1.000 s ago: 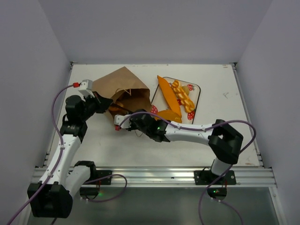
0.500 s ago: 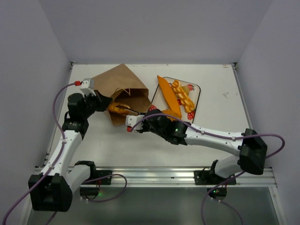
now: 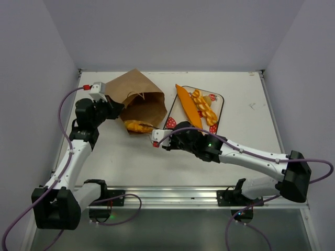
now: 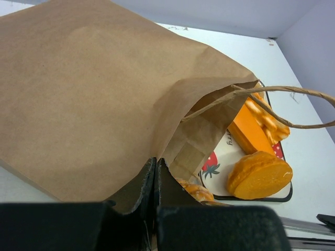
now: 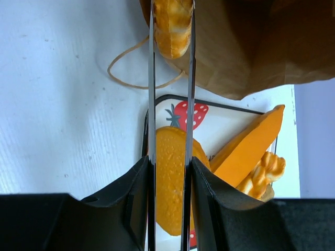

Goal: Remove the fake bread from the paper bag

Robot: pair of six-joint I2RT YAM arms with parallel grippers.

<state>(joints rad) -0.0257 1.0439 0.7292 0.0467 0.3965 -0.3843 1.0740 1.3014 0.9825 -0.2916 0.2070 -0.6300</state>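
Note:
The brown paper bag (image 3: 138, 99) lies on its side, mouth toward the tray. My left gripper (image 3: 111, 108) is shut on the bag's upper mouth edge; in the left wrist view the jaws (image 4: 155, 163) pinch the paper (image 4: 94, 94). My right gripper (image 3: 172, 135) is shut on a lumpy golden roll (image 3: 136, 125) just outside the bag mouth. In the right wrist view its thin fingers (image 5: 171, 15) clamp the roll (image 5: 171, 29). A long baguette (image 3: 188, 107), a braided piece (image 3: 204, 107) and an oval loaf (image 5: 170, 183) lie on the tray.
The strawberry-print tray (image 3: 220, 102) sits right of the bag, directly under my right wrist (image 5: 220, 123). A string handle loop (image 5: 125, 78) lies on the table by the bag mouth; the other handle (image 4: 293, 91) hangs in the air. Walls enclose the table on three sides.
My right arm has drawn back to the right, bringing the roll from inside the bag mouth to just outside it. My left gripper has shifted slightly back, still on the bag edge.

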